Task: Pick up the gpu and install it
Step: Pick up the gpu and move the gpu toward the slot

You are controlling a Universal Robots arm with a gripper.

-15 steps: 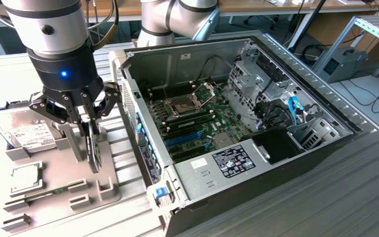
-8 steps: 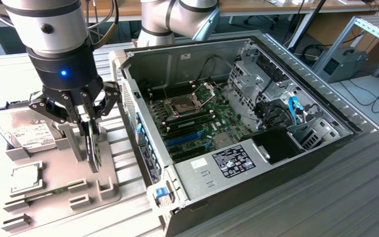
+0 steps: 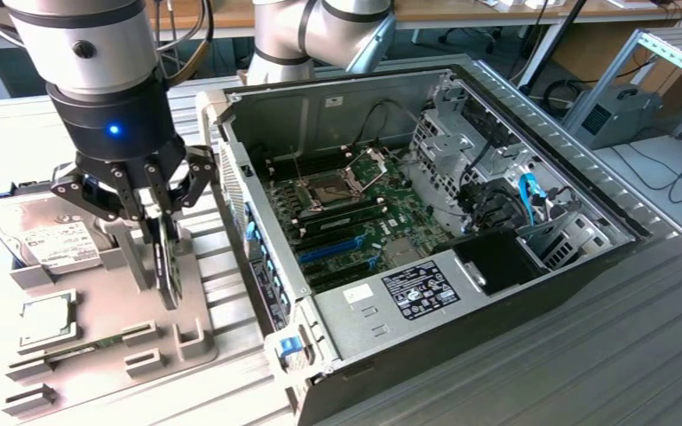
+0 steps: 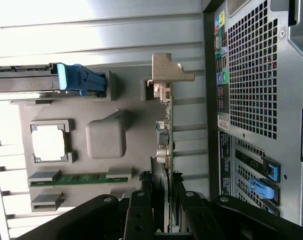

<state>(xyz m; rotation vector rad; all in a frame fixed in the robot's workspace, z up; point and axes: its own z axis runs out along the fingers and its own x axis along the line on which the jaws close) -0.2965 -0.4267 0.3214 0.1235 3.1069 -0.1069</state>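
The black-fingered gripper is pinching the thin, flat gpu upright over the matte gray moulded tray.

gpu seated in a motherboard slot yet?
No: the gpu stands on edge over the grey tray, outside the computer case, with the claw closed on its upper edge.

1 ea: gpu, hdd, cpu chip, ram stick, pc case, tray
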